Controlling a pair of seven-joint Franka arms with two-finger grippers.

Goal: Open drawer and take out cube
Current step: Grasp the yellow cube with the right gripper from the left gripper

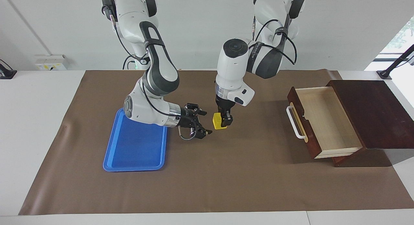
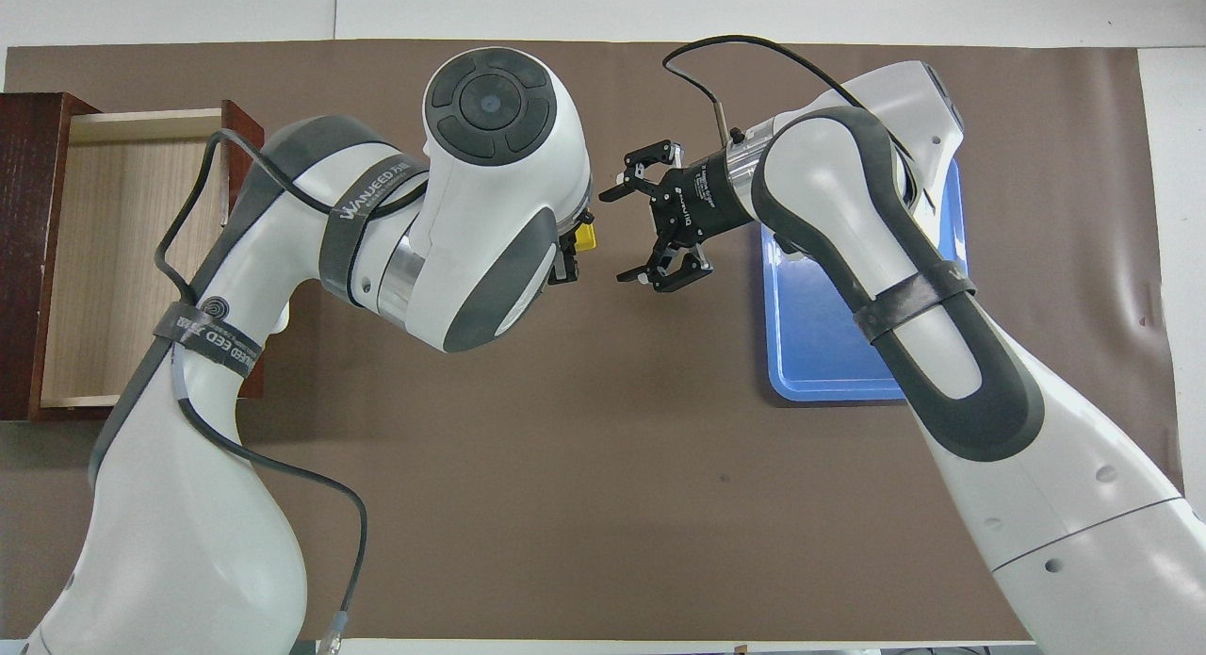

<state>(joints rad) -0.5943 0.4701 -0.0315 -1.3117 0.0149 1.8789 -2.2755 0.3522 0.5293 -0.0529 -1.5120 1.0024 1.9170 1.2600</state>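
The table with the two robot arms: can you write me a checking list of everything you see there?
Surface: brown mat over a white table.
Job's things: drawer pulled open, inside bare; yellow cube out, held above the mat.
Clutter: blue tray, nothing in it.
Grippers: left gripper shut on the cube; right gripper open, beside the cube.
Cables: black cable loops along both arms.
Surroundings: white wall, wall socket box.

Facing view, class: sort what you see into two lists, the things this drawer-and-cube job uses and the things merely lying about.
Part of the job:
- drawer, pulled open
- cube, yellow, held above the mat
- left gripper, shut on the cube
- right gripper, open beside the cube

Lying about:
- blue tray
- brown mat
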